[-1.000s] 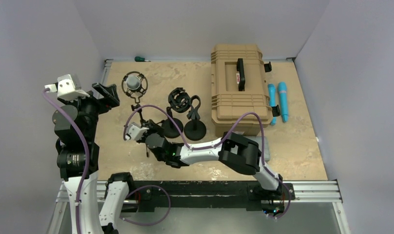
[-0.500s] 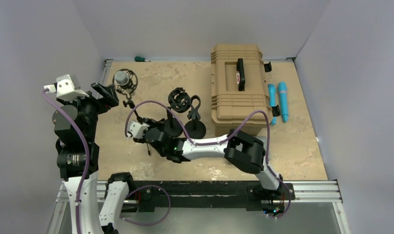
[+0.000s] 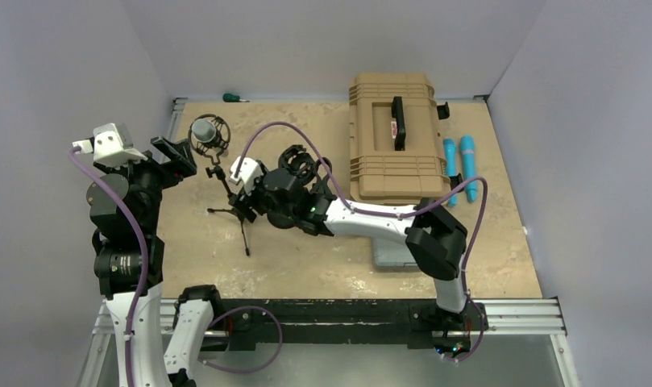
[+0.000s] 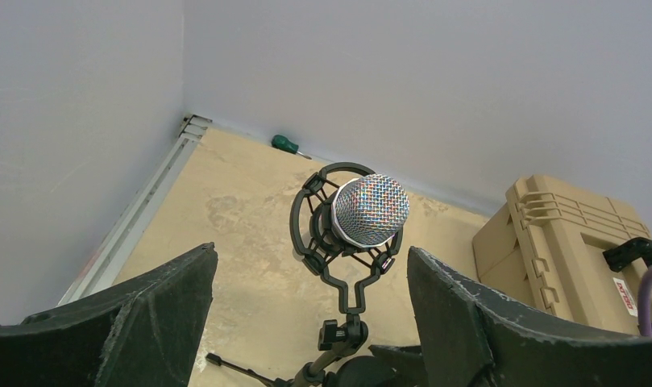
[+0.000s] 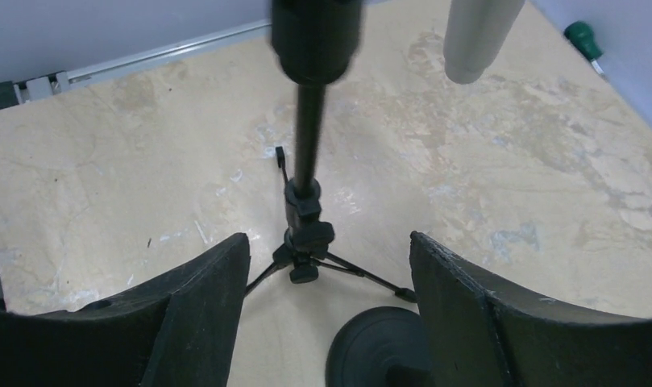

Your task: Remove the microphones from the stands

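Silver-mesh mic [image 4: 371, 210] sits in its black shock mount [image 4: 316, 242] atop the tripod stand [image 5: 306, 234], at the table's left rear, close to the left arm. We read this as the approach step, with nothing gripped yet. Left gripper [image 3: 176, 155] is wide and empty, aimed at the mic head, near it but apart. Right gripper [image 5: 329, 242] is spread too and holds nothing. It looks down the pole with the tripod hub framed between its fingers, not touching as far as we can tell. Next move, as we judge it: right closes on the pole to brace the stand, which looks light and tippy. Left then advances, clamps the mic body rather than the mount ring, and draws it out along the mount's axis.
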